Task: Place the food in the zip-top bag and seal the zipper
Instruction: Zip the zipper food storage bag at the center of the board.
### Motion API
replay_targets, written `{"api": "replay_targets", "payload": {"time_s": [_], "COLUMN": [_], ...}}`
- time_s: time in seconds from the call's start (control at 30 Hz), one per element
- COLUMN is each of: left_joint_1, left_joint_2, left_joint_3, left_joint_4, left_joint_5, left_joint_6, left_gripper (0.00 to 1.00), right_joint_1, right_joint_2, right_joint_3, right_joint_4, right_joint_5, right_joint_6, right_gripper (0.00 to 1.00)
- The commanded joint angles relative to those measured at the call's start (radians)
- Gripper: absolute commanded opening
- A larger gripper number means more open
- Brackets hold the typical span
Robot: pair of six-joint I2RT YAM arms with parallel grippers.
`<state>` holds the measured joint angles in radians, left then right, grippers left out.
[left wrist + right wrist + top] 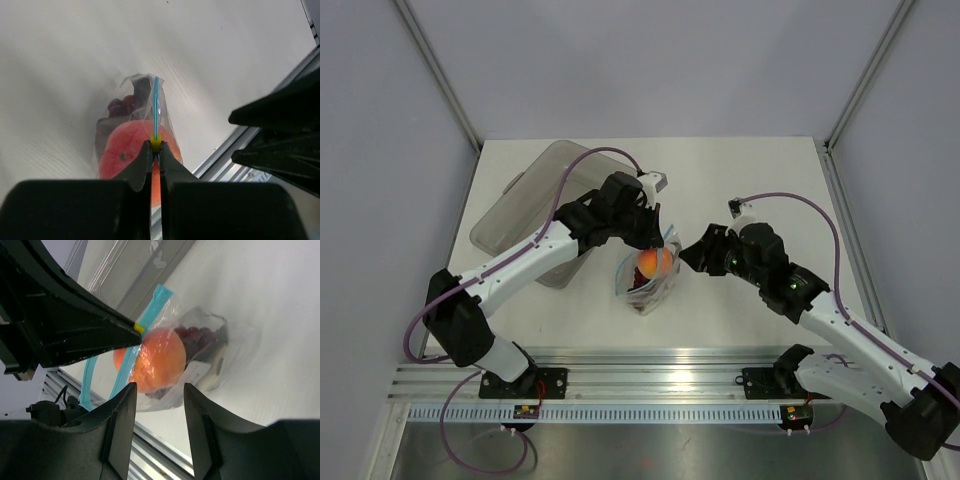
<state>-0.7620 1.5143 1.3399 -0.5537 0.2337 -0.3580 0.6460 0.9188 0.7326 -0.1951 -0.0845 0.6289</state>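
**Inspector A:** Where do we find the food?

**Inspector B:** We record the peach [653,262] and the grapes [122,106] both inside the bag [645,285]. The bag stands on the table [750,170] between the two arms, near the tray [520,210]. The peach sits next to the mouth and the grapes lie beyond it, toward the bag's bottom.

**Inspector A:** And the zipper?

**Inspector B:** The zipper [156,107] runs along the mouth edge. We note the left gripper [155,150] pinched tight on it, jaws pressed together on the strip at a small yellow tab. We cannot tell whether the strip is sealed along its full length.

**Inspector A:** What do we report for the other arm?

**Inspector B:** The right gripper [159,395] has its fingers parted to a middling gap, with nothing between them. It sits just beside the bag on the right and faces the peach. We see no contact with the plastic.
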Motion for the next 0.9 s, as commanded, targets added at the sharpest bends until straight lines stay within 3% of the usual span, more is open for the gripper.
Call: {"api": "replay_targets", "payload": {"time_s": [0.0, 0.3, 0.7, 0.73, 0.87], "left_joint_1": [0.000, 0.000, 0.000, 0.000, 0.000], "left_joint_2": [0.006, 0.027, -0.002, -0.003, -0.009], "left_joint_3": [0.024, 0.036, 0.021, 0.013, 0.012], "left_joint_4": [0.089, 0.118, 0.120, 0.124, 0.126], "left_joint_5": [-0.117, -0.120, -0.114, -0.112, -0.099], "left_joint_6": [-0.085, -0.139, -0.130, -0.128, -0.122], "left_gripper": [0.00, 0.00, 0.00, 0.00, 0.00], "right_joint_1": [0.053, 0.251, 0.300, 0.300, 0.302], "right_joint_2": [-0.011, 0.141, 0.288, 0.293, 0.313], "right_joint_3": [0.074, 0.186, 0.277, 0.281, 0.297], "right_joint_4": [-0.096, -0.154, -0.196, -0.201, -0.222], "right_joint_5": [0.126, 0.282, 0.425, 0.433, 0.460], "right_joint_6": [0.090, 0.123, 0.141, 0.141, 0.140], "right_gripper": [0.50, 0.48, 0.49, 0.47, 0.12]}}
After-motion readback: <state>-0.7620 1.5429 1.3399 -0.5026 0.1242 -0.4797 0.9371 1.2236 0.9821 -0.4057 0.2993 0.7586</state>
